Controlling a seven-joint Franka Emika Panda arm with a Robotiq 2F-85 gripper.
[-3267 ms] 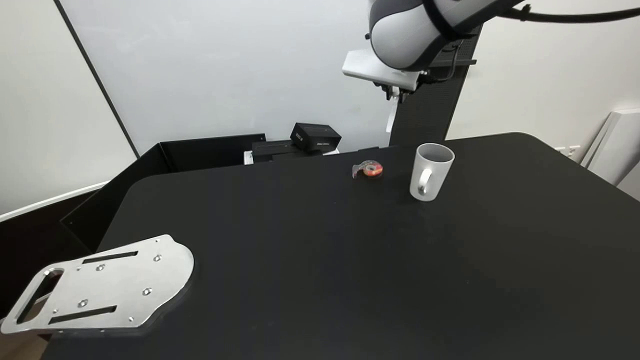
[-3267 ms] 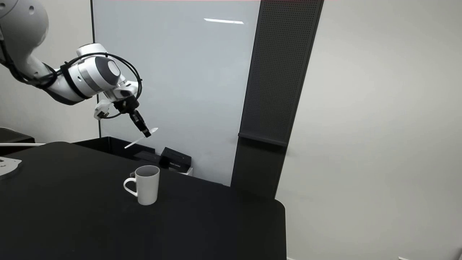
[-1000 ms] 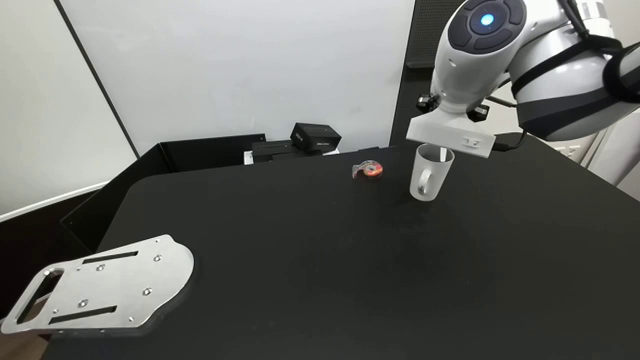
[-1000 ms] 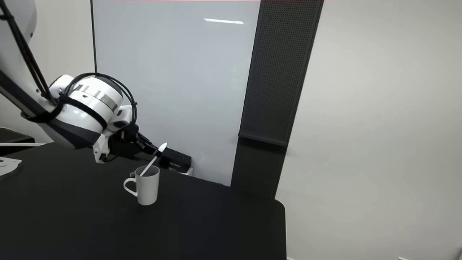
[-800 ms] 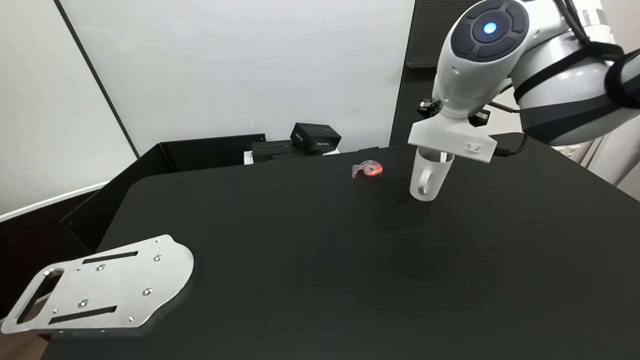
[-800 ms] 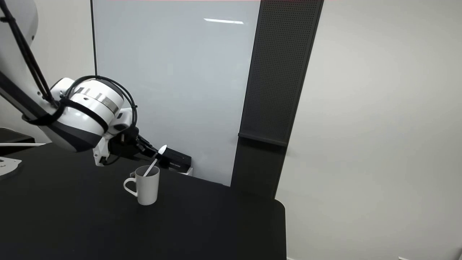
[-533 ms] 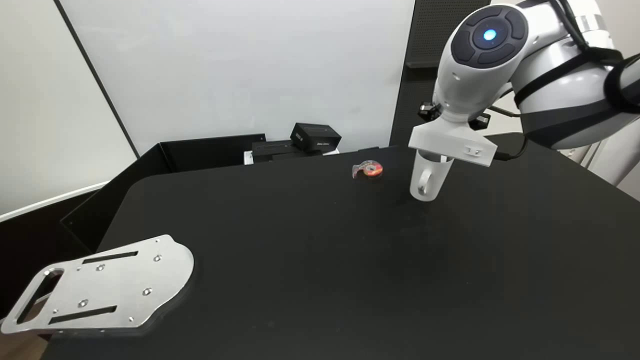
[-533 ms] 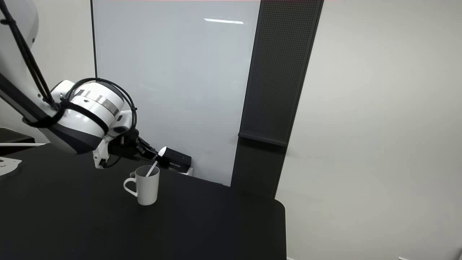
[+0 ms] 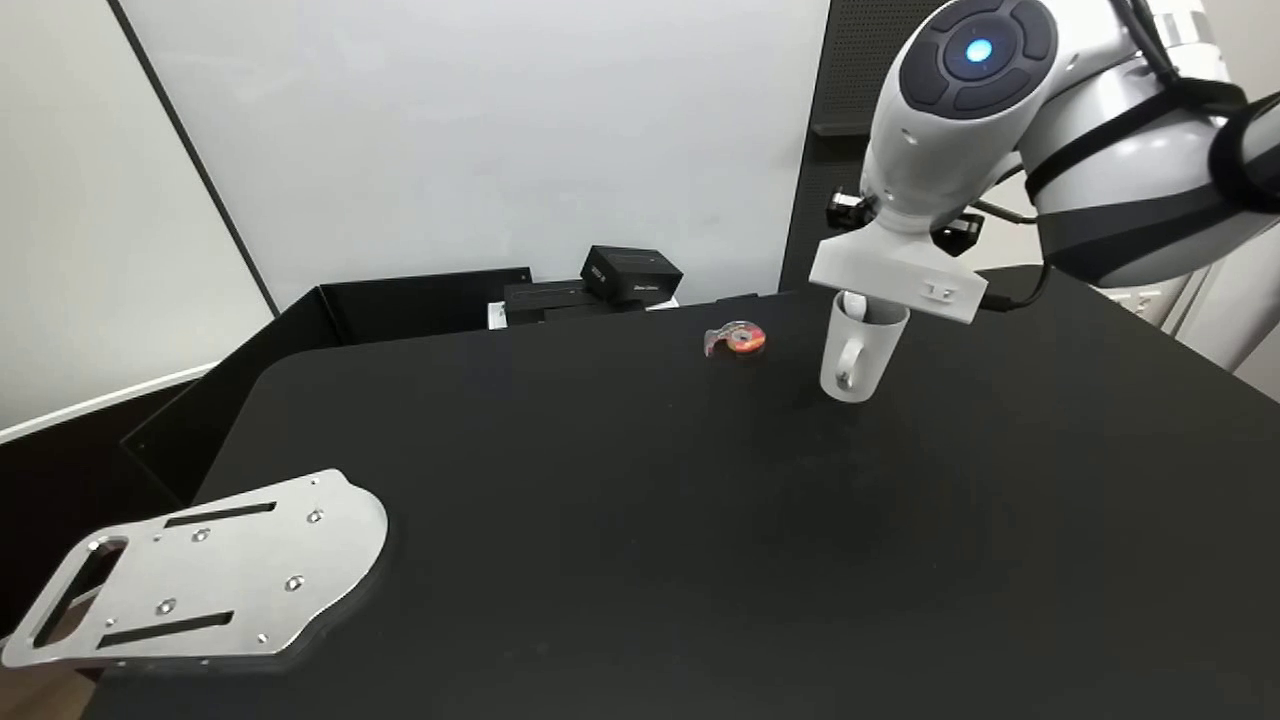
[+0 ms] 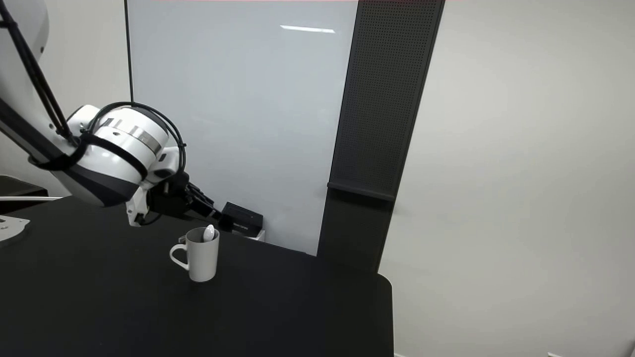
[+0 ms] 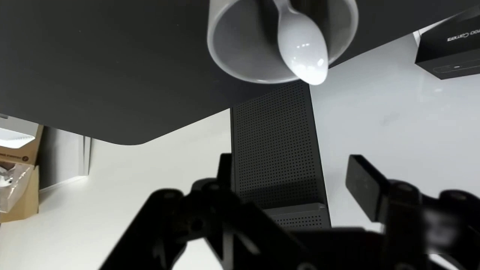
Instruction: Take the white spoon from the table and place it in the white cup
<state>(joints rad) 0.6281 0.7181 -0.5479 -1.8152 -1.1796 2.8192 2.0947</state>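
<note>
The claw (image 11: 288,176) is spread, its two fingers (image 11: 365,187) well apart in the wrist view, a perforated dark panel (image 11: 277,146) showing through the gap between them. In an exterior view the arm (image 10: 126,148) reaches in from the left edge of that view, slopes down, bends and holds the claw at a shallow downward slant, its end near the mouth of the white cup (image 10: 202,265). In an exterior view the rounded wrist (image 9: 925,160), with a blue light (image 9: 978,50) on it, leans over the bench (image 9: 620,500), and a white housing (image 9: 890,270) beneath covers part of the cup's rim. The white spoon (image 11: 302,45) is in the cup, tilted, bowl upward, handle down inside and mostly hidden; the claw stands apart from it. The cup is upright on the bench, a tape dispenser (image 9: 744,338) near it and a slotted metal plate (image 9: 245,560) well apart.
</note>
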